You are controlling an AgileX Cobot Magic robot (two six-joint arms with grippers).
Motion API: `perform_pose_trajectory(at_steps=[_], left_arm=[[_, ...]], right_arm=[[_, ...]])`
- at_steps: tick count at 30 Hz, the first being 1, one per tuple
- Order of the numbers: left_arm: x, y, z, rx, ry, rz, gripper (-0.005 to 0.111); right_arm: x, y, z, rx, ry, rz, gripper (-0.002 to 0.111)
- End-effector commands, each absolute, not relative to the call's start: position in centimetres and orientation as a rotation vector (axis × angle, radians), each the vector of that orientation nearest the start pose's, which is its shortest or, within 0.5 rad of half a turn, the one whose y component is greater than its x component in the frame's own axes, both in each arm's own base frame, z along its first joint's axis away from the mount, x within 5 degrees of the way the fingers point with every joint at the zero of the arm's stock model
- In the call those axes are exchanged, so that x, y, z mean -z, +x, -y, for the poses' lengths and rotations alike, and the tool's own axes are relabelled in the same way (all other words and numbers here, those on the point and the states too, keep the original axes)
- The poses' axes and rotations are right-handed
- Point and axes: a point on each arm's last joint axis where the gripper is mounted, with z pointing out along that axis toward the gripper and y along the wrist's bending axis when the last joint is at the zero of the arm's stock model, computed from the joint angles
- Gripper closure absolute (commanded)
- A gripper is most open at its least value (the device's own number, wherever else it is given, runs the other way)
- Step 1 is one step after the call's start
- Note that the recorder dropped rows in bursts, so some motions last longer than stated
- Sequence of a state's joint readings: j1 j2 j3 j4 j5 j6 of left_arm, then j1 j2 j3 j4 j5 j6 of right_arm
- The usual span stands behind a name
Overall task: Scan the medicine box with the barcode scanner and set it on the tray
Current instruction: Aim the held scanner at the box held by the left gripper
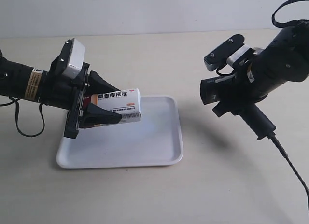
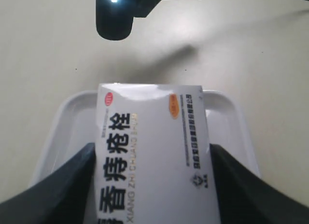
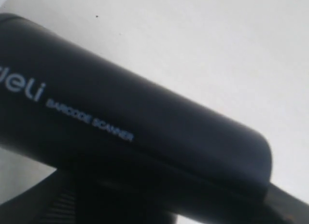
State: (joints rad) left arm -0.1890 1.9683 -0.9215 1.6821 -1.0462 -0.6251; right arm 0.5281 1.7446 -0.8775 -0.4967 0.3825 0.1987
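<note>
The white medicine box with black Chinese text hangs just above the white tray, clamped between the black fingers of my left gripper, which is shut on it. Its free end points toward the barcode scanner. That black scanner is held in the air by my right gripper, shut on it, head aimed at the box, a light glowing in its window. The handle slants down and its cable trails away.
The beige tabletop lies under both arms. The scanner's shadow falls on the table beside the tray. A black cable loops below the arm at the exterior view's left.
</note>
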Motion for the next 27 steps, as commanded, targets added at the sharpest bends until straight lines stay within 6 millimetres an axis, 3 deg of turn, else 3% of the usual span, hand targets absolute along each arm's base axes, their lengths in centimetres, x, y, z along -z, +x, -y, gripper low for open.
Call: perform_pose_trajectory(at_steps=[1,6,11,27], left_arm=[[-13.4,30.7,13.9,0.858,1.538,-1.530,0.107],[-13.4,30.8,13.8,0.845,1.523,-1.537,0.107],[-13.4,30.9,13.8,0.833,1.524,-1.537,0.107],[-14.1,30.9,13.8,0.907,1.508,-1.503,0.107]], right_arm=[[-17.1,28.2,-14.3,0.174,-0.937,-2.448,0.108],[-20.2,27.3,-14.0,0.149,-0.872,-2.398,0.108],[-21.0,26.9,-13.5,0.171,-0.855,-2.409,0.108],[-18.3,27.0,-14.8,0.127,-0.928,-2.476,0.108]])
